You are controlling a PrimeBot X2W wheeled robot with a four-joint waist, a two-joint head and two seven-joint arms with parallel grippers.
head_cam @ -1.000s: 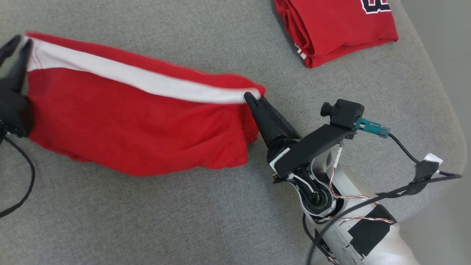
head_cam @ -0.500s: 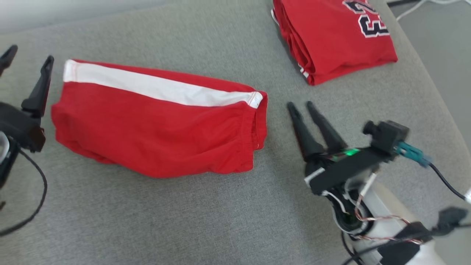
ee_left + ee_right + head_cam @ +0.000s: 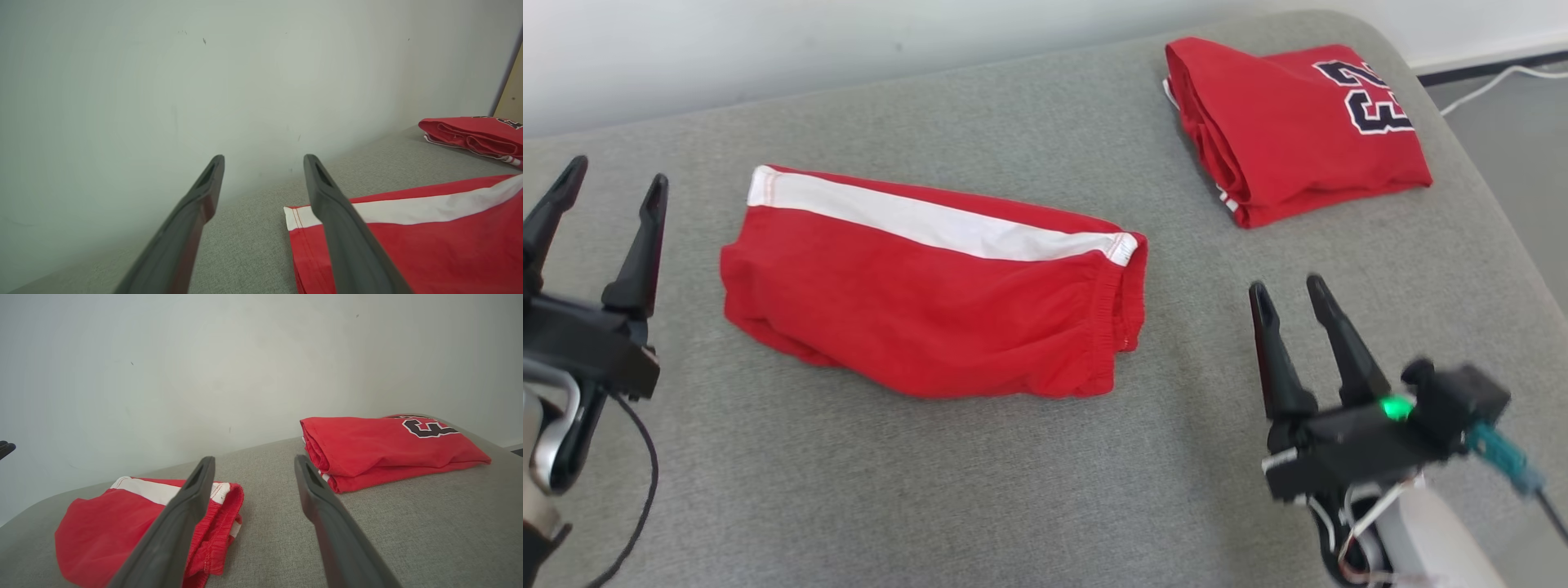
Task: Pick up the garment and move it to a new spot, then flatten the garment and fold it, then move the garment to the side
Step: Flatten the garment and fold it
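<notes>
The garment [image 3: 923, 310], red shorts with a white side stripe, lies folded on the grey cushion [image 3: 980, 482], elastic waistband at its right end. It also shows in the left wrist view [image 3: 429, 241] and the right wrist view [image 3: 122, 526]. My left gripper [image 3: 609, 184] stands open to the left of the garment, apart from it, nothing between its fingers [image 3: 196, 204]. My right gripper [image 3: 1286, 286] is open to the right of the waistband, also apart and empty, fingers [image 3: 314, 486] pointing toward the wall.
A second folded red garment [image 3: 1298, 131] with dark numerals lies at the back right of the cushion, seen too in the right wrist view [image 3: 388, 445]. A pale wall [image 3: 768, 41] runs behind. The cushion's rounded edge [image 3: 1503, 245] drops off at the right, with a white cable [image 3: 1494, 82] on the floor.
Both grippers let go of the garment's ends and opened, then drew back from it. The garment was left lying on the cushion. The head camera tilted up, shifting the whole picture down.
</notes>
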